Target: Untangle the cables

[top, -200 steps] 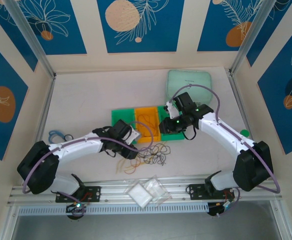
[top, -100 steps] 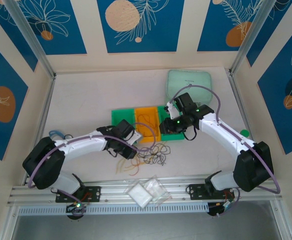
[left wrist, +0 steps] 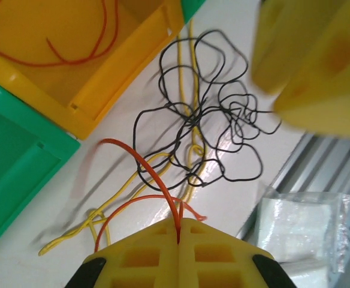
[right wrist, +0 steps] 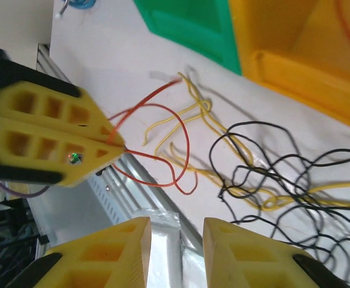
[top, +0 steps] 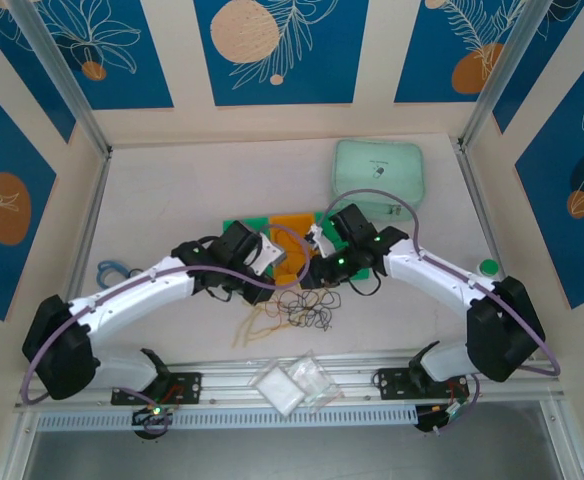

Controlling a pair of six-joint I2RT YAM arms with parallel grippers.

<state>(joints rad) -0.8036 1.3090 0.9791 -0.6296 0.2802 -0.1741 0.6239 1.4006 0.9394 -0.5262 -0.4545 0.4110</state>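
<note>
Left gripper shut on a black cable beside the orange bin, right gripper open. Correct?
Not quite: the left gripper is shut on an orange-red cable, not a black one, as the left wrist view shows. It is beside the orange bin, and the right gripper is open.

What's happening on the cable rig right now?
The left gripper is shut on one orange cable, whose loop arcs up from the pile on the table beside the orange bin. The black cables and yellow cables lie tangled together there. The right gripper hangs open close by the pile, holding nothing.
</note>
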